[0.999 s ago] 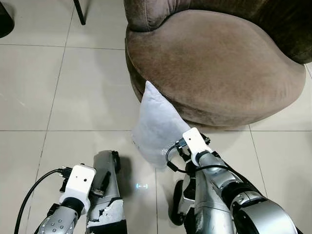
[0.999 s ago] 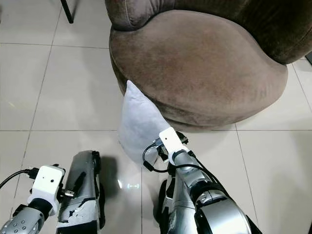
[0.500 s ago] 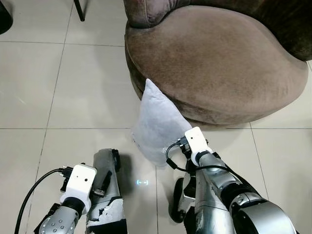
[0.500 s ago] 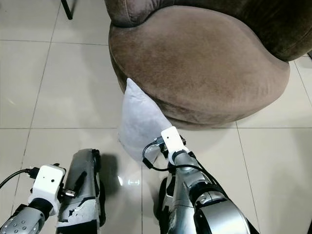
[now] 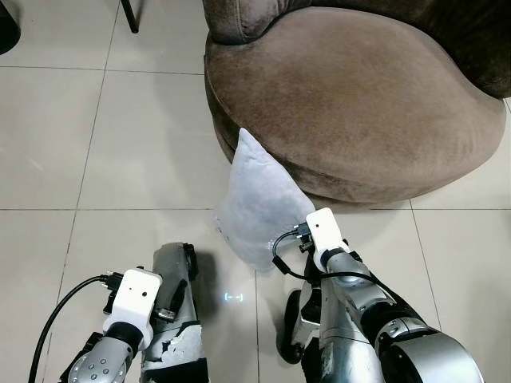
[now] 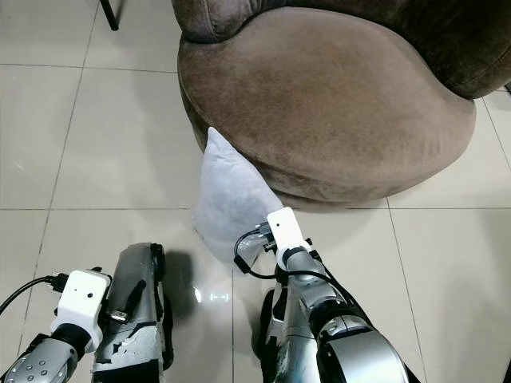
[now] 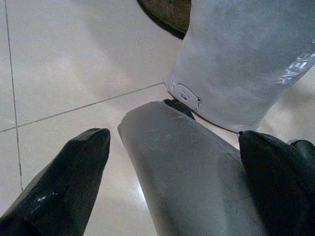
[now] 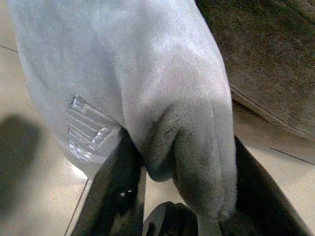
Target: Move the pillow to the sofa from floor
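Pillow pinched in my right gripper, barely shifted over the last second.

My right gripper (image 8: 177, 196) has its two black fingers (image 8: 118, 191) closed on a bunched lower edge of the grey pillow (image 5: 259, 203), and the fabric bulges out between them. Compared with a second ago the wrist has edged slightly to the right, but the pillow stands in much the same place: upright on the tile floor (image 5: 120, 159), its upper side leaning against the front of the brown sofa (image 5: 351, 96). I judge the grasp is set and the lift not yet begun. My left gripper (image 7: 172, 182) hangs low beside my leg, fingers spread wide with nothing between them. There are no containers here; the sofa seat, where the pillow must go, has nothing on it.
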You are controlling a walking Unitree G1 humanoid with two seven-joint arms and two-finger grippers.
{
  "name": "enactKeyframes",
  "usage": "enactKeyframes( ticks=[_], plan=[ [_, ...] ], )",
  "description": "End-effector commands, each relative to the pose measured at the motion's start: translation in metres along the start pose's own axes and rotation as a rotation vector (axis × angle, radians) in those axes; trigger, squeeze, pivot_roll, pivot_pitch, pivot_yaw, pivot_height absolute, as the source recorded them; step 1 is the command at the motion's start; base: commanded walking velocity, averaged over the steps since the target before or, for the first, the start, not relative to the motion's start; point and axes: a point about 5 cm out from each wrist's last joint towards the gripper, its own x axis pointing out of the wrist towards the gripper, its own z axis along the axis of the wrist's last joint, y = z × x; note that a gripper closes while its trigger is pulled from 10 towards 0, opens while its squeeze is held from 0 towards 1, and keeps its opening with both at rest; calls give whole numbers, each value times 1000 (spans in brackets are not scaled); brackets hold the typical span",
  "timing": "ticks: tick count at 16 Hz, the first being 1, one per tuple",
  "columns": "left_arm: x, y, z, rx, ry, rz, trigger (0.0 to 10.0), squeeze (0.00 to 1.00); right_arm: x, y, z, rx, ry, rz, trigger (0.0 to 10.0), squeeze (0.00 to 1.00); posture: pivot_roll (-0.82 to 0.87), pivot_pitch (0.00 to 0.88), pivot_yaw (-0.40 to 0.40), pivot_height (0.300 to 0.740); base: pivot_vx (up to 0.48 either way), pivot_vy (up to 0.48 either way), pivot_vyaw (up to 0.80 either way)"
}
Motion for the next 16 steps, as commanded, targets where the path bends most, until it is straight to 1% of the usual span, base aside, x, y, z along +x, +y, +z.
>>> enactKeyframes(
  ticks=[1,8,12,15,16],
  plan=[
    [-6,-5,-8,-19,40,-14,10000,0,-4,0,-11,26,26,-15,0,0,300,397,-96,550,0,0,0],
    [-9,-5,-10,-18,45,-9,10000,0,-2,2,-6,51,13,-18,0,0,319,392,-96,550,0,0,0],
    [-12,-3,-10,-11,48,-2,10000,0,-1,8,-4,65,7,-2,0,0,343,392,-91,550,0,0,0],
    [-14,0,-10,-41,40,10,10000,0,-1,14,-2,87,1,4,0,0,358,392,-78,550,0,0,0],
    [-11,-1,-9,-44,40,10,10000,0,0,15,1,87,-5,3,0,0,348,377,-78,550,0,0,0]
  ],
)
